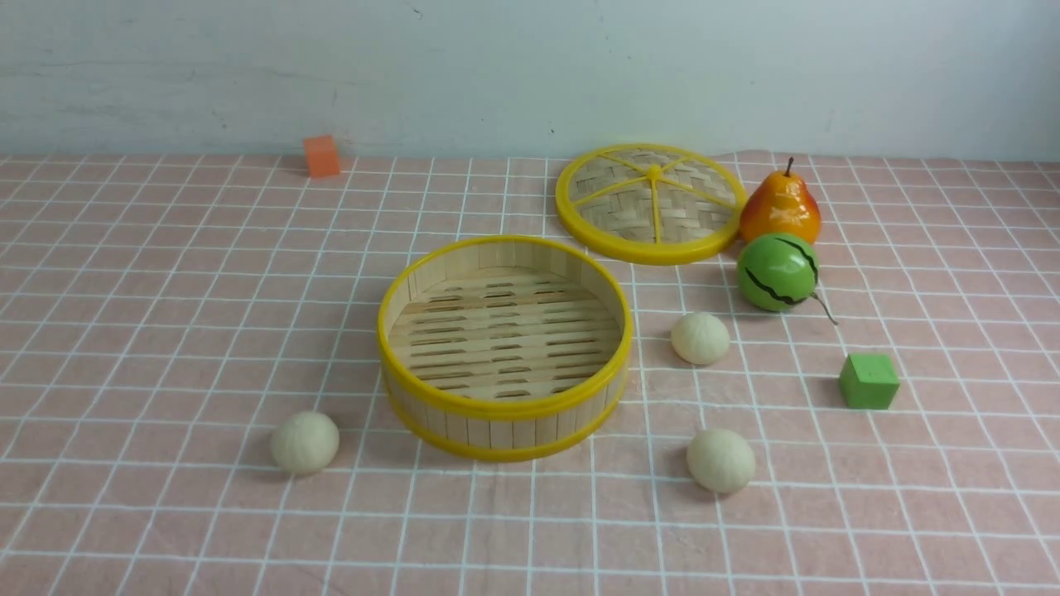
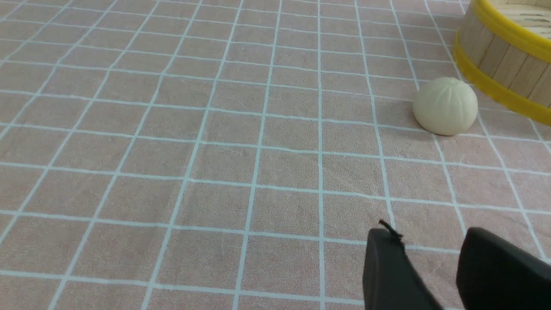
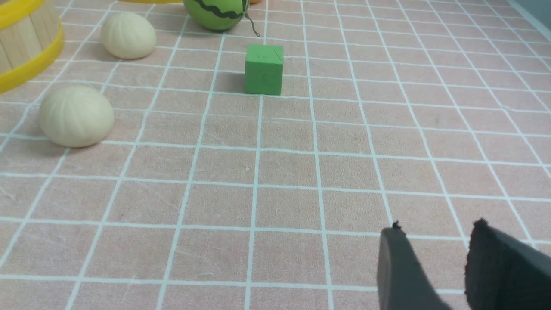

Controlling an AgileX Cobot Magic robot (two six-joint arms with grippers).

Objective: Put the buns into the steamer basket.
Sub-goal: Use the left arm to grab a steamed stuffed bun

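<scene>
front view, buns (image 1: 701, 338) outside steamer basket (image 1: 497, 431)

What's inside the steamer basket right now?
Nothing visible: the steamer basket shows bare slatted floor. All three buns lie outside. The near wall hides a thin strip of floor.

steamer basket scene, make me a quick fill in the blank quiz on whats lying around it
1. Only one bun lies on the robot's ____ side of the steamer basket.
2. The green cube sits on the robot's ____ side of that basket.
3. The block nearest the wall is ____ in colour.
4. The left gripper holds ____.

Missing words: left, right, orange, nothing.
</scene>
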